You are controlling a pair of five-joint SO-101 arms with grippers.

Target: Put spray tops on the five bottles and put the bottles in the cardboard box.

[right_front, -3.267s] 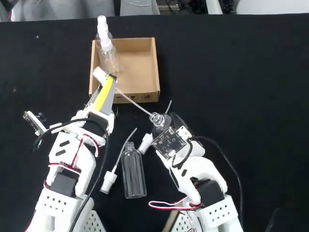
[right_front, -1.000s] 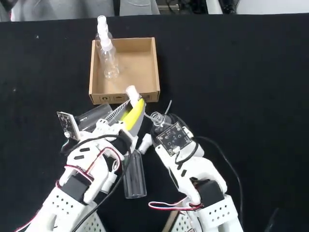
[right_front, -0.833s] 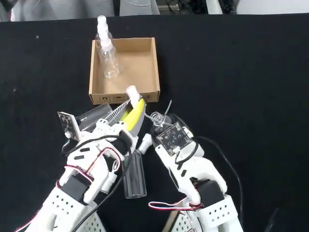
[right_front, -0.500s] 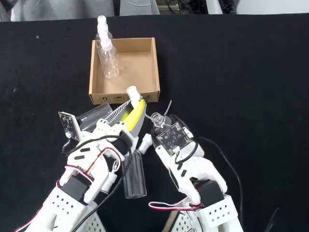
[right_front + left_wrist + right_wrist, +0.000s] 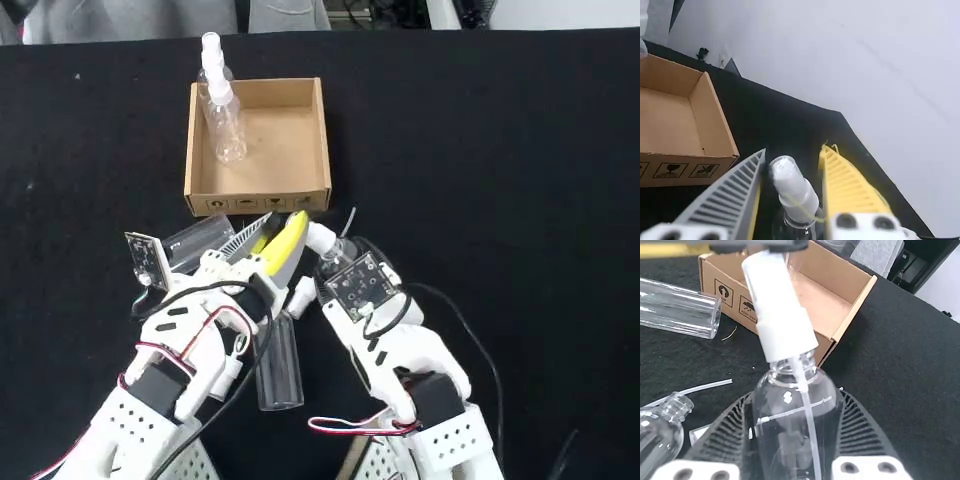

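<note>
With the right claw [image 5: 792, 412] clamped on the bottle [image 5: 785, 440] just before the box [image 5: 325, 140], the left claw [image 5: 794, 150] stood loosely open around the spray top [image 5: 790, 182] (seemingly crooked), which could topple or jam if pressed askew.

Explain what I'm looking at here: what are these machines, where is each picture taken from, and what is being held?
These are two small robot arms at a black table. One picture looks down from above. The other two come from cameras on each arm's wrist, just behind its tool. The right tool clamps a clear bottle. A white spray top sits tilted on its neck, with the left tool at it; whether that one grips, I cannot tell. On the table lie an open bottle, a second open bottle and a cardboard box holding two capped bottles.
</note>
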